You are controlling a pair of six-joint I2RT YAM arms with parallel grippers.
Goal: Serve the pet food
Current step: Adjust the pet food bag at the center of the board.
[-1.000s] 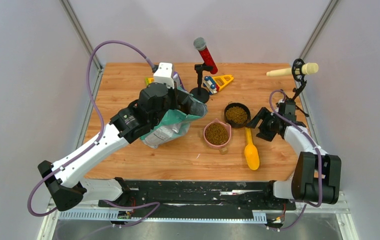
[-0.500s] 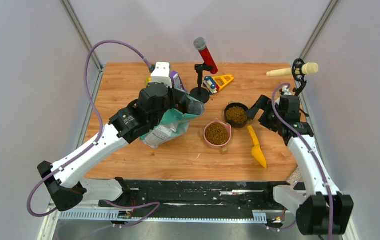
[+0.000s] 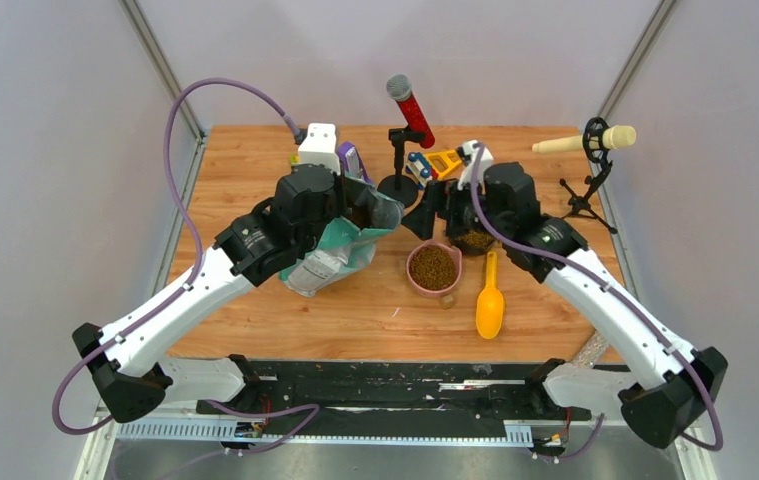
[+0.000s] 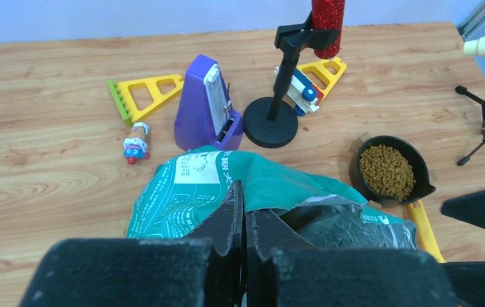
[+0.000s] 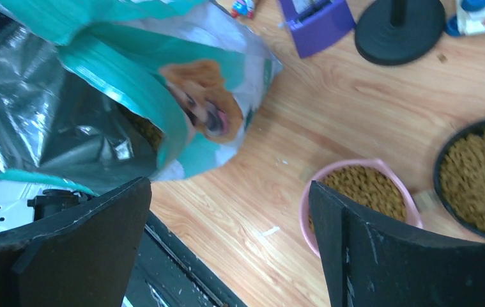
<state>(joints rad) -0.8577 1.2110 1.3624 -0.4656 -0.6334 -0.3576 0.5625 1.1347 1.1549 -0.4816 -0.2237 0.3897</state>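
The teal pet food bag [image 3: 340,252] stands tilted at mid-left, mouth open toward the right. My left gripper [image 3: 360,212] is shut on the bag's top rim, which shows in the left wrist view [image 4: 245,199]. Brown kibble fills a pink bowl [image 3: 434,268] and a black bowl [image 4: 386,171]. The black bowl is partly hidden under my right arm in the top view. My right gripper [image 3: 425,218] is open and empty, hovering between the bag's mouth and the bowls. In the right wrist view [image 5: 229,185] its jaws stand wide apart, with the bag [image 5: 163,83] and pink bowl [image 5: 361,187] below. Kibble [image 5: 147,128] shows inside the bag.
A yellow scoop [image 3: 490,300] lies on the table right of the pink bowl. A red microphone on a black stand [image 3: 398,186], a purple metronome [image 4: 207,102] and yellow toys [image 3: 443,162] stand behind. A beige microphone on a tripod [image 3: 585,142] is at the far right.
My right arm swung from the table's right side leftward over the black bowl toward the bag's mouth. The yellow scoop lies at a different angle. The left arm and bag held still.
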